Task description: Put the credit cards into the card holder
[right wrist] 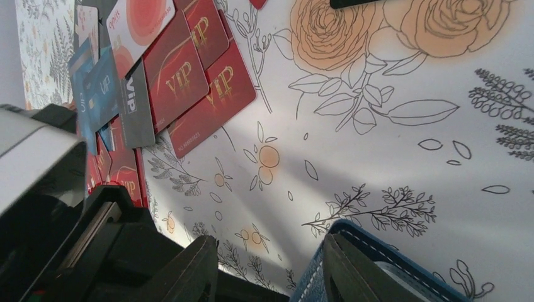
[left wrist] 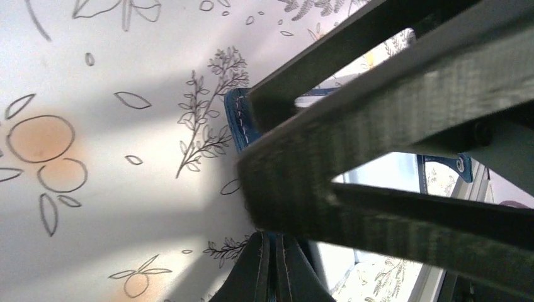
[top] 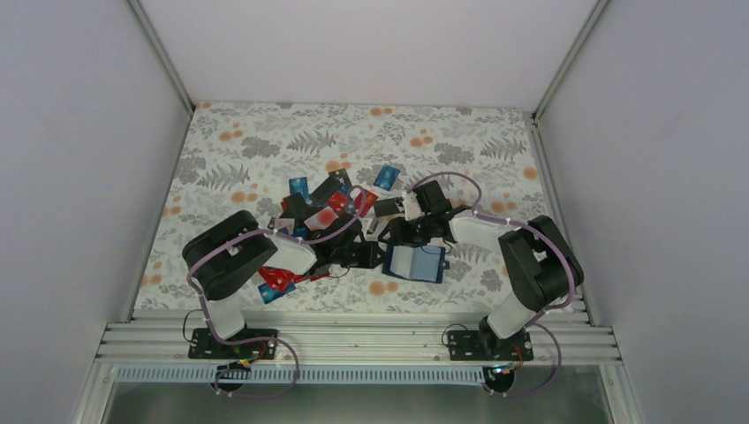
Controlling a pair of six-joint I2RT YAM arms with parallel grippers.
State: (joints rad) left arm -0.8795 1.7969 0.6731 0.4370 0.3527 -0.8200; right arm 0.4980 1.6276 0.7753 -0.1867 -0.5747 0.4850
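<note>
The card holder [top: 417, 263] lies open, lighter blue side up, near the table's front middle. My left gripper [top: 380, 258] is at its left edge. In the left wrist view its fingers [left wrist: 280, 267] are shut together with a thin blue strip of the card holder [left wrist: 237, 119] between them. My right gripper [top: 403, 237] is open over the holder's far left corner. In the right wrist view [right wrist: 271, 258] one finger [right wrist: 346, 274] rests against the holder's stitched edge [right wrist: 378, 248]. Credit cards [top: 325, 205] lie piled behind it, and red VIP cards [right wrist: 189, 82] show in the right wrist view.
More red and blue cards [top: 276, 281] lie under my left arm near the front edge. A blue card [top: 386, 177] lies farther back. The right gripper's dark fingers [left wrist: 352, 126] fill much of the left wrist view. White walls enclose the floral table [top: 265, 141].
</note>
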